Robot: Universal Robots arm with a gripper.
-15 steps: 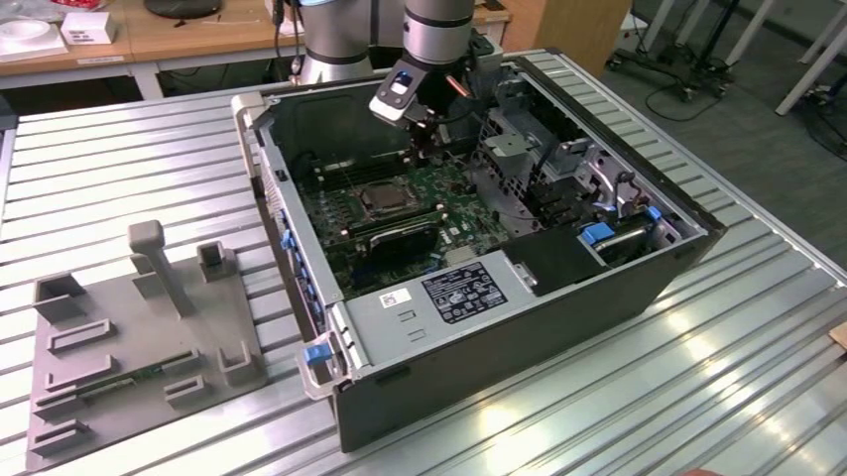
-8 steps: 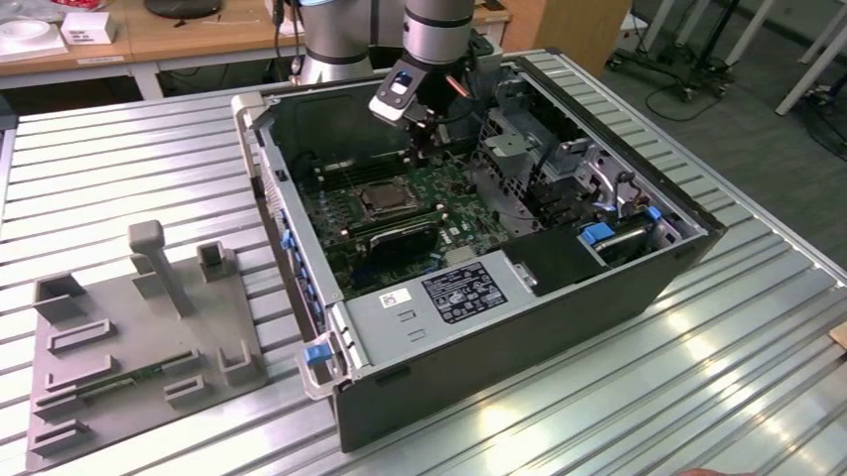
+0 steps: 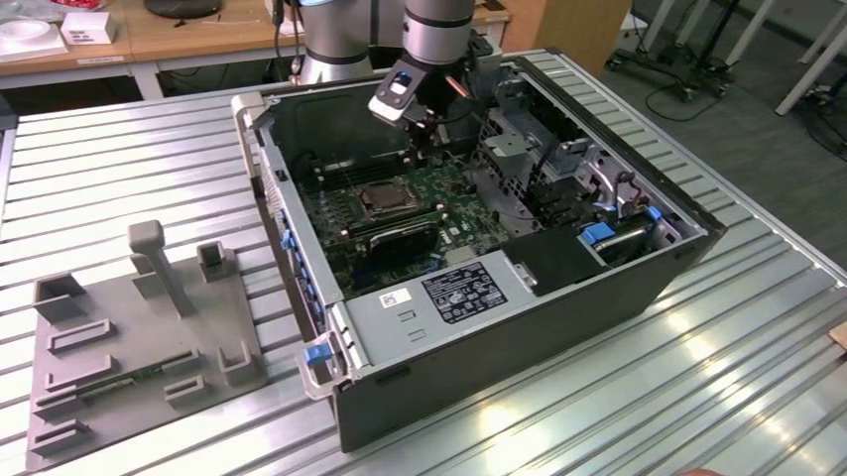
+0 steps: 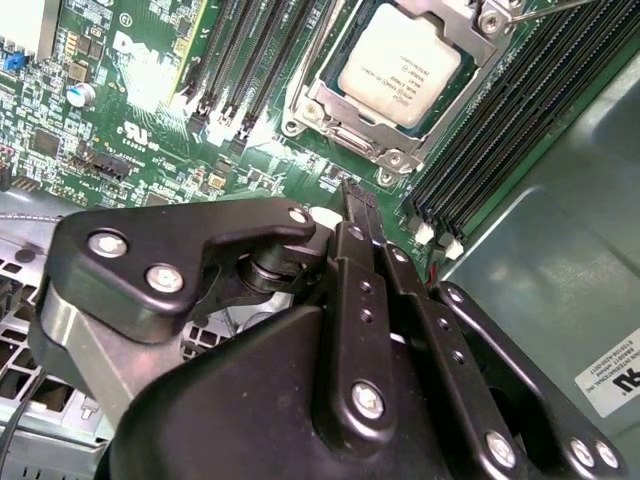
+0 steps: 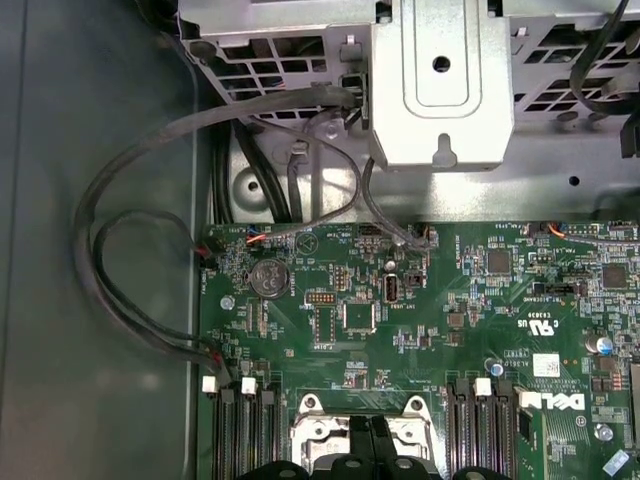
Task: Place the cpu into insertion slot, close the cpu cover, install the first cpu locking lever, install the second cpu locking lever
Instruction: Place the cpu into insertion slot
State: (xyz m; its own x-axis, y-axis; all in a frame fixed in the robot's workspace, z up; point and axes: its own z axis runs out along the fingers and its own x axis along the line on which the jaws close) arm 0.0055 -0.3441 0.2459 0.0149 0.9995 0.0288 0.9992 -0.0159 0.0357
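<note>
A grey fixture plate (image 3: 133, 337) lies near the edge of the slatted metal table (image 3: 636, 397) at the exterior view's left. Beside it, mid-table, an open computer case (image 3: 530, 327) lies on its side. Inside the case, the green motherboard (image 3: 437, 213) carries the insertion slot (image 3: 384, 202) toward its edge at the exterior view's left, flanked by long black memory slots (image 4: 500, 110). In the second wrist view the cpu (image 4: 400, 70) sits flat in that slot, and the cpu cover (image 4: 372, 142) lies down around it so the chip shows through the cut-out. The arm's gripper (image 3: 421, 149) hangs inside the case above the board, just to the exterior view's right of the slot. In both wrist views its black fingers (image 4: 352, 235) are pressed together with nothing between them, their tips over the board close to the socket's rim. Further right stands a metal drive cage (image 3: 517, 149). In the first wrist view, grey cables (image 5: 130, 250) loop from it to the motherboard's edge.
</note>
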